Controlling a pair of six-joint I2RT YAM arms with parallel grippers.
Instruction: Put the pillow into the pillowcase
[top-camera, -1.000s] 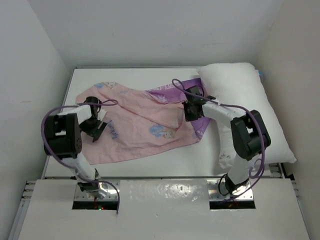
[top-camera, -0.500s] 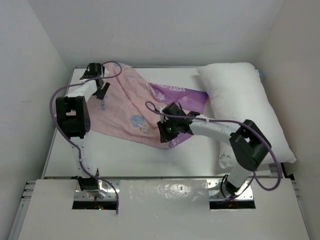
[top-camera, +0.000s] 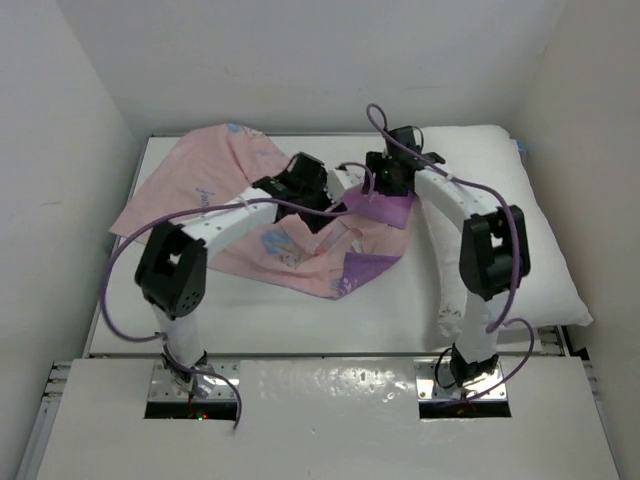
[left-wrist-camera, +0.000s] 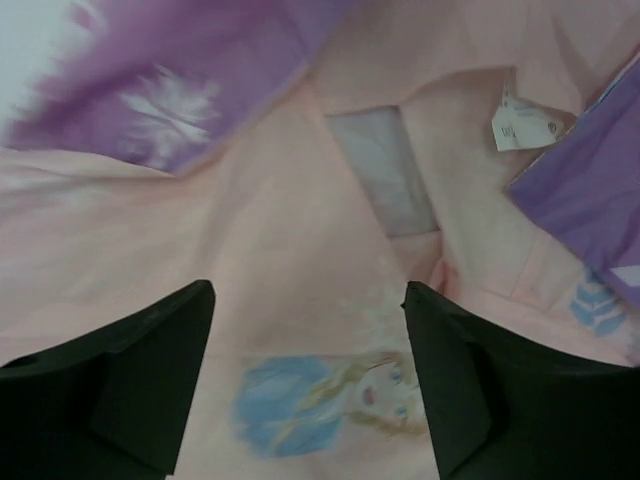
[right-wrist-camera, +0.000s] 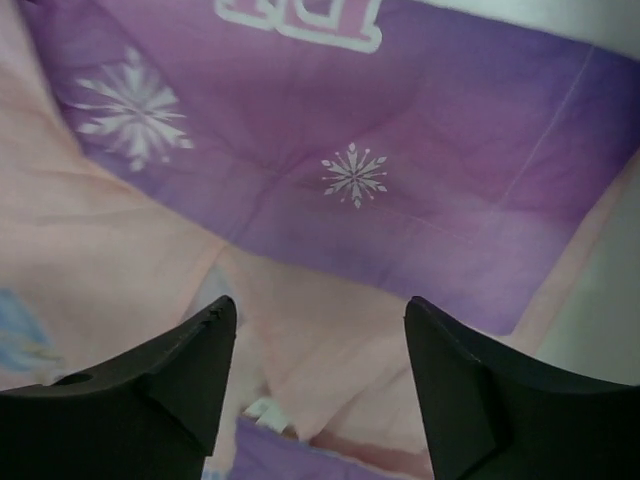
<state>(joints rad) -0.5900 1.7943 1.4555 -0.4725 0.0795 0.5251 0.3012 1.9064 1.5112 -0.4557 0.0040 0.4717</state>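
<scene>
While the left gripper (left-wrist-camera: 307, 295) and right gripper (right-wrist-camera: 320, 305) hung with fingers (left-wrist-camera: 130, 380) spread over the crumpled pillowcase (top-camera: 200, 190) beside the pillow (top-camera: 490, 210), each likely needed to pinch one opening edge.

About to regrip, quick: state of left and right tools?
Left tool: open, holding nothing, above the pillowcase.
Right tool: open, holding nothing, above the pillowcase.
</scene>
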